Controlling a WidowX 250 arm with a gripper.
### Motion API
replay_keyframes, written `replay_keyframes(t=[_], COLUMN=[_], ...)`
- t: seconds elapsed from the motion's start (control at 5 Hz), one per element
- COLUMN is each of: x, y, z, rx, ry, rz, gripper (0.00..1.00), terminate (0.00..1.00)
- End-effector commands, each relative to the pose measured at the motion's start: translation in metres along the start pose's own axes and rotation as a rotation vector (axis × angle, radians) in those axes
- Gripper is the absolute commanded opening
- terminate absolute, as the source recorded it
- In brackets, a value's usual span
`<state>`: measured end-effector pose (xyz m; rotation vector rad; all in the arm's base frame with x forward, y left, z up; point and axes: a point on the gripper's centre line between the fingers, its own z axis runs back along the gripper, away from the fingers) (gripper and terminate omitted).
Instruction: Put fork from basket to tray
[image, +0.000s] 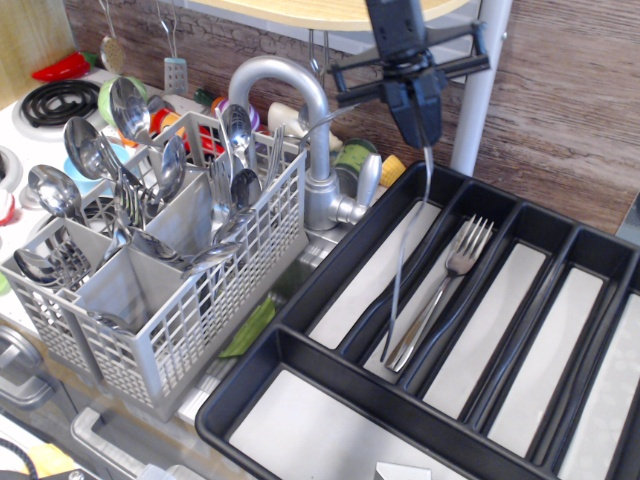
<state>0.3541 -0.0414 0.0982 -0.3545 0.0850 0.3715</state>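
My gripper (420, 135) hangs over the back left of the black tray (262, 392). It is shut on the top end of a slim steel fork (405, 250), which dangles almost upright. The fork's lower end is at the divider between the tray's first and second long compartments. A second fork (442, 290) lies flat in the second long compartment, tines toward the back. The light grey mesh basket (190, 310) stands at the left, holding spoons and more forks (222, 185) upright.
A curved steel faucet (300, 100) rises between the basket and the tray. A white pole (480, 80) stands just right of the gripper. A stove burner (55, 100) and colourful dishes lie at the back left. A green item (250, 328) lies below the basket.
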Motion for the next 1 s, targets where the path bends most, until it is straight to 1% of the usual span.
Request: replay_keyframes(t=[0.0, 0.2, 0.6, 0.8], x=[0.001, 0.002, 0.002, 0.002], y=[-0.001, 0.008, 0.008, 0.008], z=[0.016, 0.0, 0.0, 0.0], rx=[-0.071, -0.2, -0.2, -0.2], ry=[-0.095, -0.151, -0.151, -0.151], rz=[-0.052, -0.057, -0.057, -0.057], gripper=[0.0, 1.0, 1.0, 1.0], terminate=[0.0, 0.0, 0.0, 1.0])
